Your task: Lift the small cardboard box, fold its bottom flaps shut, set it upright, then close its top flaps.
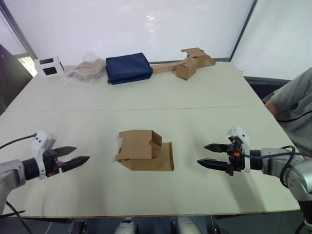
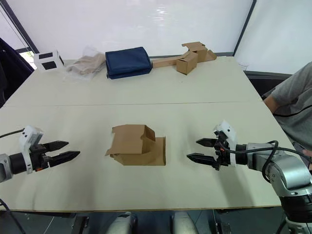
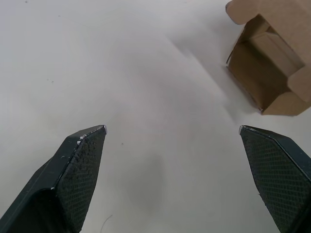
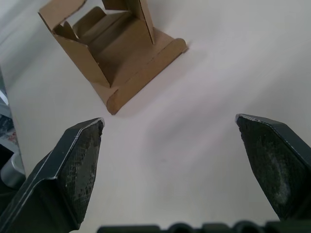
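The small cardboard box (image 1: 141,149) lies on its side in the middle of the table, plain brown, with both ends open. One flap (image 1: 167,156) lies flat on the table toward my right; other flaps (image 4: 73,29) stand loose around the open end. My left gripper (image 1: 77,155) is open, low over the table, well left of the box. My right gripper (image 1: 208,155) is open at about the same height, right of the box, pointing at it. Both wrist views show the box ahead: box (image 3: 270,58), with fingers (image 3: 77,165) spread wide.
At the table's far edge are a white box with black squares (image 1: 48,66), a clear bag (image 1: 87,69), a folded navy cloth (image 1: 128,68) and a brown box joined to flat cardboard strips (image 1: 187,64). A person's sleeve (image 1: 295,100) is at the right edge.
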